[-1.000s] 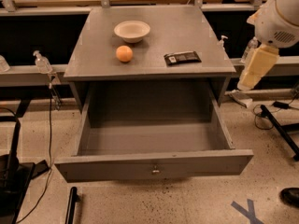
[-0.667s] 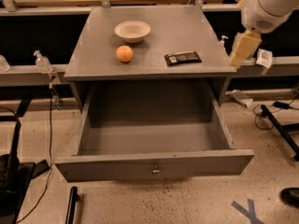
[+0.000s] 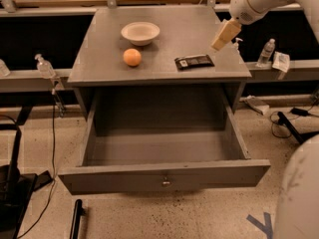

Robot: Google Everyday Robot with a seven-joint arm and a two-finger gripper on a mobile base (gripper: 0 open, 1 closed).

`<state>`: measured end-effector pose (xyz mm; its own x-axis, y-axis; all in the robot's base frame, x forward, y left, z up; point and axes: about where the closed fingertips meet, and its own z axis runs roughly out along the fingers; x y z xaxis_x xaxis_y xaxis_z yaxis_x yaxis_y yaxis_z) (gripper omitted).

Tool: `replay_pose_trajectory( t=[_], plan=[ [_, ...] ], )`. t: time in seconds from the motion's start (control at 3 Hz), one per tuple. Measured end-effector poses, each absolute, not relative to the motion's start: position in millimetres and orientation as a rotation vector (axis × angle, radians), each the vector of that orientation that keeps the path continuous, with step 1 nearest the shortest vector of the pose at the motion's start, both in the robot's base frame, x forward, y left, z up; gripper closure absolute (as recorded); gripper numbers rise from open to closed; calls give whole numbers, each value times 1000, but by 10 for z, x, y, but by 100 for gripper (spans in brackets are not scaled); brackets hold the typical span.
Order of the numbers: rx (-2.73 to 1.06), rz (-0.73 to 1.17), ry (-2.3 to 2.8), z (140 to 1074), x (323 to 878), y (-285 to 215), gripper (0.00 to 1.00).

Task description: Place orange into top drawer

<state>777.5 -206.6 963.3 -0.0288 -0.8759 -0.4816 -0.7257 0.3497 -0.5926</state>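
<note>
The top drawer of the grey cabinet is pulled fully out towards the camera, its inside bare and its knob at the centre of the front panel. On the cabinet's tabletop, left of centre, sits the orange, apart from everything else. Just behind it stands the cream-white bowl. Right of centre, near the front edge, lies a flat dark packet. Above the tabletop's right edge hangs the gripper, tilted down and leftward, well apart from the orange; whether its jaws are wide or narrow cannot be told.
</note>
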Motion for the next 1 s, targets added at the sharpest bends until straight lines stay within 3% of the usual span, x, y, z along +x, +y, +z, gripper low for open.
replay_pose_trajectory(
  t=[0.67, 1.0],
  plan=[
    [-1119, 320, 1641, 9671, 8223, -1389, 0],
    [-1073, 350, 1592, 9919, 8234, -1409, 0]
  ],
)
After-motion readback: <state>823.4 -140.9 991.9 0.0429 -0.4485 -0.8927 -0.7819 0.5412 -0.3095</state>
